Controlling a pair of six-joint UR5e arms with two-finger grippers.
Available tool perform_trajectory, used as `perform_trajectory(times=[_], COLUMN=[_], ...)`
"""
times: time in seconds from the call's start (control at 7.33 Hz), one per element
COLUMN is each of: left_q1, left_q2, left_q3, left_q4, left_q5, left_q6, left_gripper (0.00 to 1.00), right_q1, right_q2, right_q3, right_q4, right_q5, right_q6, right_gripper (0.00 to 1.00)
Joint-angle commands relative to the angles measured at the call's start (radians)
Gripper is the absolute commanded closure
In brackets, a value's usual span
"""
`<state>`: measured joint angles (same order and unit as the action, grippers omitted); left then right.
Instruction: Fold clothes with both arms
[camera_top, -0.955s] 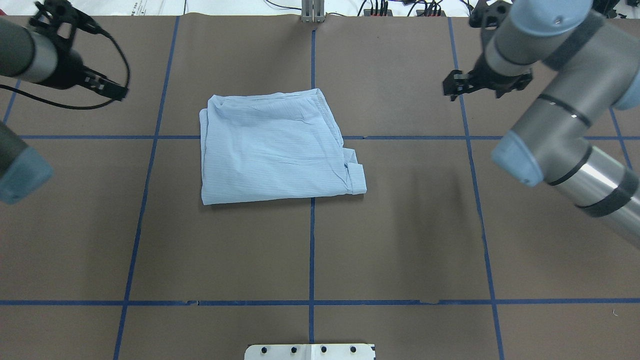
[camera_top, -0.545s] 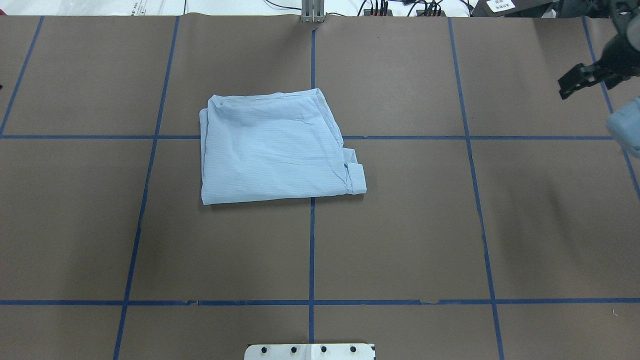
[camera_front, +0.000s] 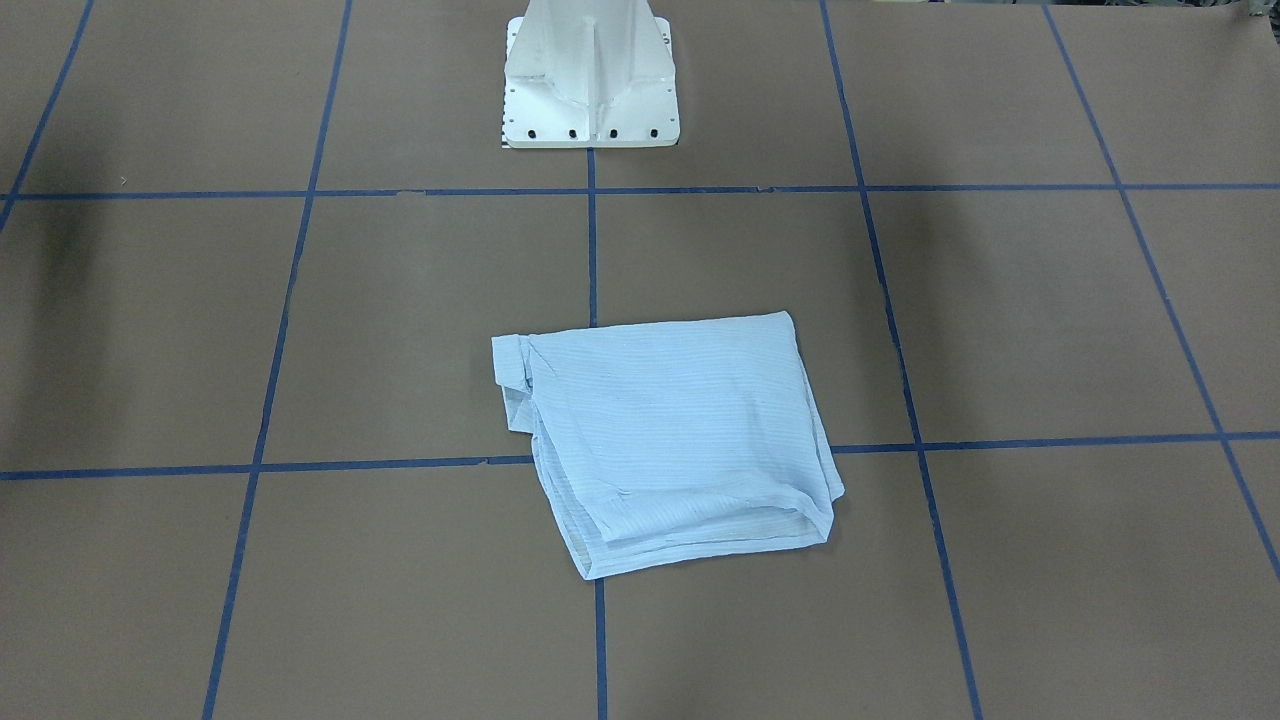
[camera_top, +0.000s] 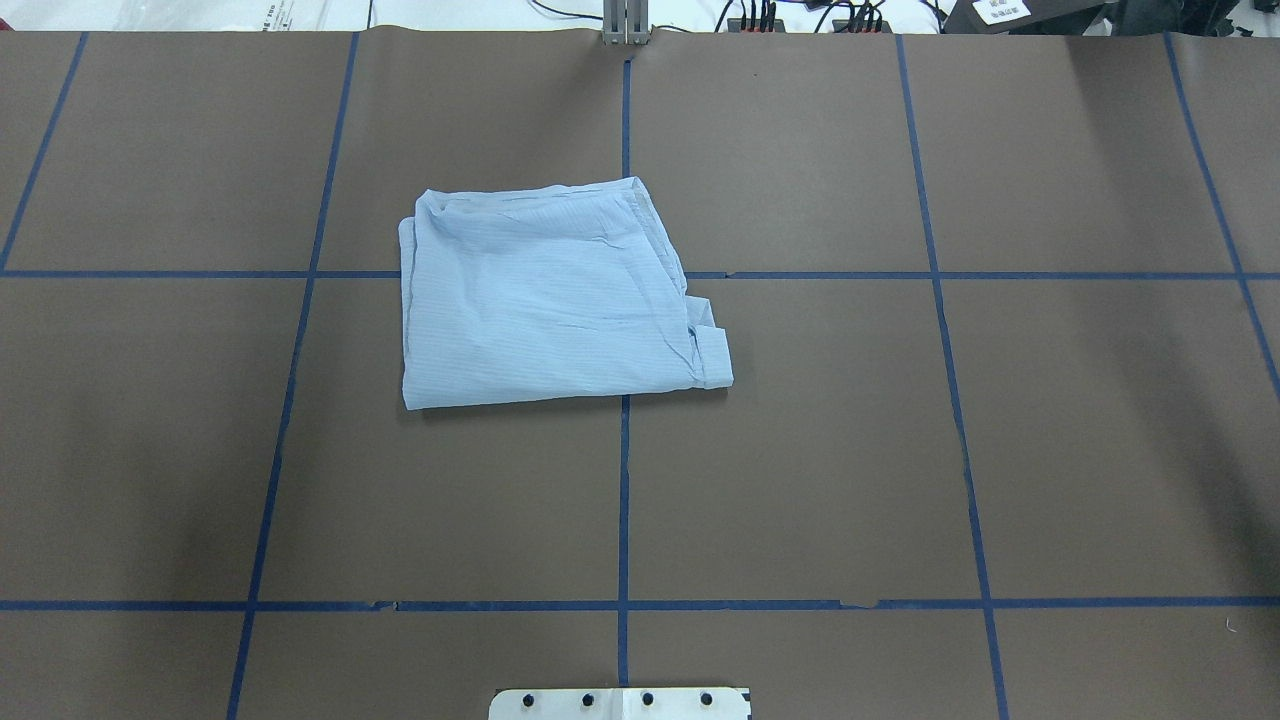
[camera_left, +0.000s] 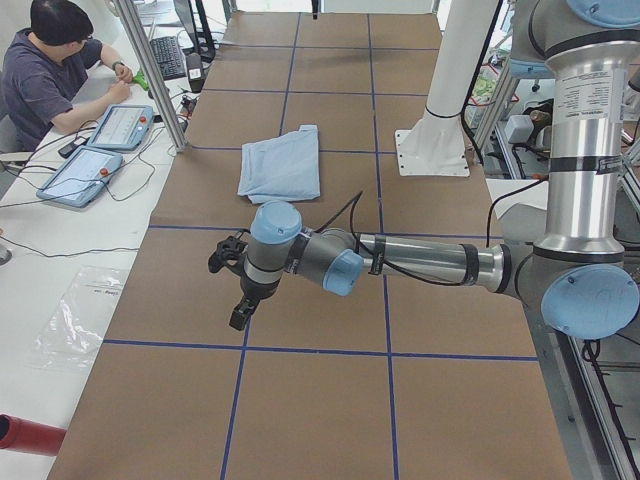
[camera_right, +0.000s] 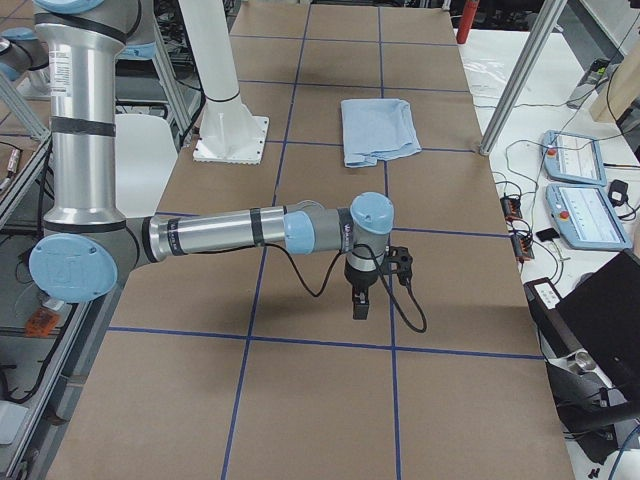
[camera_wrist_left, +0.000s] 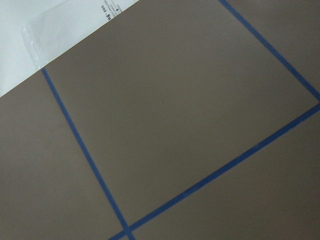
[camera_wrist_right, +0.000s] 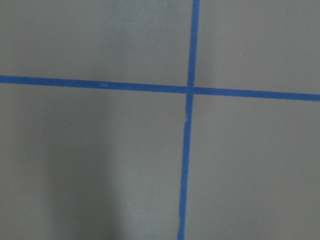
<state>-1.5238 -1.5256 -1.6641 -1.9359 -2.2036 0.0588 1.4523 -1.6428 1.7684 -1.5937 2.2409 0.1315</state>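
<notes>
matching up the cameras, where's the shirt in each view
Front-facing: shirt just below centre.
Overhead: shirt left of centre, upper half.
Exterior left: shirt upper middle, left of the base.
Exterior right: shirt upper middle, right of the base.
Left wrist: not in it.
Right wrist: not in it.
Landmark: the white base, in all four exterior views.

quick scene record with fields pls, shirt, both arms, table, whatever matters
shirt: folded into a rough rectangle, lying flat, one cuff poking out at a corner
table: brown cover with a blue tape grid
left pincer: over bare table, well clear of the shirt; open or shut unclear
right pincer: likewise, toward the opposite end of the table
touching shirt: nothing
fold status: looks finished
</notes>
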Motion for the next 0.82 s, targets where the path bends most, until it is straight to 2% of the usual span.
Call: perform_trajectory(times=[0.0,0.14,0.27,0.55,0.68], left_q1=[-0.019,-0.021,-0.024,-0.027,-0.061], left_q2=[0.036,0.062,0.067,0.041,0.041], left_q3=[0.036,0.046,0.046,0.047,0.015], left_q4=[-0.002,0.023,0.094,0.191,0.253], left_q5=[-0.010,-0.083,-0.115,-0.117,-0.117], left_q6=[0.056,0.129,0.122,0.122,0.122], left_gripper=[0.00,0.00,0.00,0.00,0.00], right_q1=[0.098,0.108,0.108,0.106,0.106], right_q2=[-0.026,-0.044,-0.057,-0.048,-0.045], right_q3=[-0.004,0.003,-0.001,-0.010,-0.012], right_q4=[-0.006,-0.009,0.000,0.003,0.003], right_q5=[0.008,0.009,0.009,0.008,0.008], right_q6=[-0.200,-0.252,-0.251,-0.248,-0.248], right_gripper=[0.00,0.00,0.00,0.00,0.00])
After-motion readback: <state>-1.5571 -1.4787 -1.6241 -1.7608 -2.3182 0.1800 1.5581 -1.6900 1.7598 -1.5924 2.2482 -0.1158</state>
